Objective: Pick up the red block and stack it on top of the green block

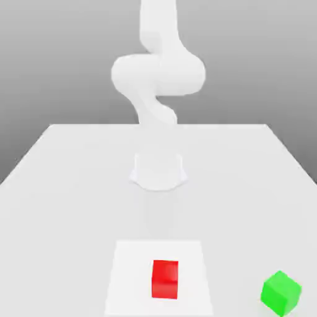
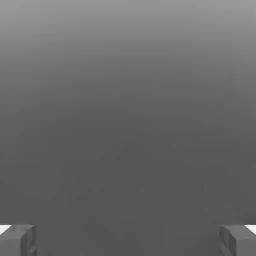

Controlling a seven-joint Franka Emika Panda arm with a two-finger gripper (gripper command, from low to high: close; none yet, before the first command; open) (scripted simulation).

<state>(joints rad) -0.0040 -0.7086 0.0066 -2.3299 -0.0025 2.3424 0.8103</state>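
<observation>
The red block [image 1: 165, 278] rests on the table near its front edge, in the middle of the exterior view. The green block [image 1: 280, 292] sits on the table toward the exterior view's right, well apart from the red one and turned at an angle. In the hand view my gripper [image 2: 128, 240] is open, its two grey fingertips [image 2: 17, 240] standing far apart with nothing between them, against a plain grey background. No block appears in that view.
The white arm [image 1: 158, 74] rises from its round base [image 1: 159, 170] at the middle of the white table [image 1: 56, 204]. A lighter square patch [image 1: 127, 278] lies under the red block.
</observation>
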